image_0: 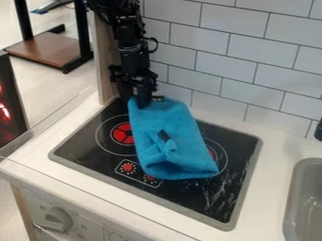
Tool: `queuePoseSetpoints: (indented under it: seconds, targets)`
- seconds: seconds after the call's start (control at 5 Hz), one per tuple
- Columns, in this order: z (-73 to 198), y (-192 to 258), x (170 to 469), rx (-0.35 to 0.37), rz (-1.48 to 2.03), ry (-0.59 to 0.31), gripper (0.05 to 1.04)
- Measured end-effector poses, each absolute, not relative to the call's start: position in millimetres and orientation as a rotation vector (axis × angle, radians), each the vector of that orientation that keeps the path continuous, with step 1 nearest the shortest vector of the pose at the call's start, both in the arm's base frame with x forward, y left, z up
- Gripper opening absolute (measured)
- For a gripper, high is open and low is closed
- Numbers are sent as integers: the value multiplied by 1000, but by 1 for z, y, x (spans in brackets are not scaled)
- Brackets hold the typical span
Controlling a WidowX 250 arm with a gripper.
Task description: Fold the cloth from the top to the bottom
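Plainly, cloth (148, 117): blue, oblong, soft-looking, puckered around a dark tag (165, 136), lying across the cooktop (239, 153).
Gripper (140, 96): at the cloth's far end; cannot tell whether its jaws are open or closed.
Cooktop surface: black, glossy.
Bench (277, 148): white.
Wall (232, 82): oblong tiles.

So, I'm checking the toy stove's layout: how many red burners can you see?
2. One burner shows on the picture's left side of the blue cloth; the other burner peeks out on its right. The cloth partly covers both and may hide more.
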State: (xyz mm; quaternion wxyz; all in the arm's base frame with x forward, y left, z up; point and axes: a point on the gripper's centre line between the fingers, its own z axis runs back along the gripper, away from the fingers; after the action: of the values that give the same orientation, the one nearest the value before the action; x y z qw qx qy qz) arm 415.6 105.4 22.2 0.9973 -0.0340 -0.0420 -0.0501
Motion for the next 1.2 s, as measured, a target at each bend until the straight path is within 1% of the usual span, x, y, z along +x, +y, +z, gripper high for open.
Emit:
queuePoseSetpoints:
  seconds: [0.2,0.4,0.6,0.8,1.0,1.2]
  targets:
    - [21,107,415,-63,-99,-85,250]
    - [19,105,415,-52,-105,-83,97]
    - [24,99,411,-28,-125,-87,50]
    - [46,94,408,-4,-151,-131,50]
    - [66,77,404,-9,-205,-174,50]
    - [82,46,396,-12,-303,-209,50]
